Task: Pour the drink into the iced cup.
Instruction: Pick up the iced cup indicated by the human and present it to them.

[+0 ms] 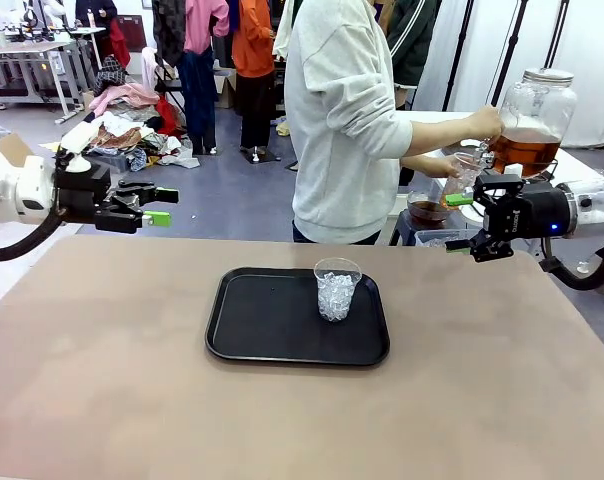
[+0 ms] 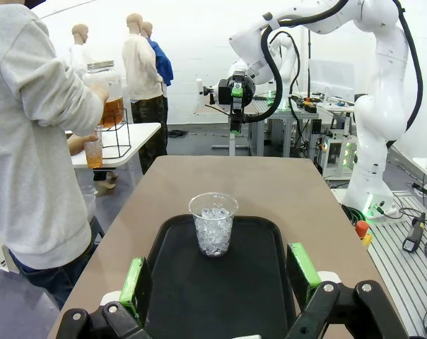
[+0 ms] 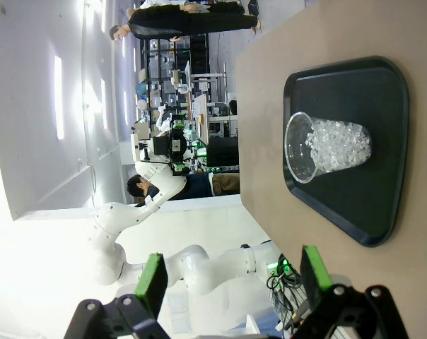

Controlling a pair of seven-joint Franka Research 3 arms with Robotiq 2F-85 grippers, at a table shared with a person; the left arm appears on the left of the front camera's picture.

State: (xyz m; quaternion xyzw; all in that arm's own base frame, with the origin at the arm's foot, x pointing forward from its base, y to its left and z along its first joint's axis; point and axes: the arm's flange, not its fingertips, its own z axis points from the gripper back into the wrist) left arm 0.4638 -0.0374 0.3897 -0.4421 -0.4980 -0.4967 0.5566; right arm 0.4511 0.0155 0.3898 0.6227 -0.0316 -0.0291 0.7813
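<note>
The iced cup (image 1: 337,290), clear plastic and full of ice, stands upright on the right half of a black tray (image 1: 272,330). The drink (image 1: 522,153) is amber liquid in a large lidded glass jar (image 1: 534,110) on a side table behind the far right corner. A person in a grey sweatshirt holds a small clear cup (image 1: 463,175) at the jar's tap. My left gripper (image 1: 160,206) hovers open at the far left, my right gripper (image 1: 460,222) open at the far right, both empty. In the left wrist view the iced cup (image 2: 213,224) stands beyond the open left gripper (image 2: 218,279). The right wrist view, rolled, shows the iced cup (image 3: 326,146) sideways beyond the open right gripper (image 3: 232,277).
The brown table (image 1: 132,380) has free room all around the tray. The person (image 1: 347,120) stands at the far edge, turned toward the side table (image 1: 582,165). A bowl of dark liquid (image 1: 426,210) sits low behind the far edge.
</note>
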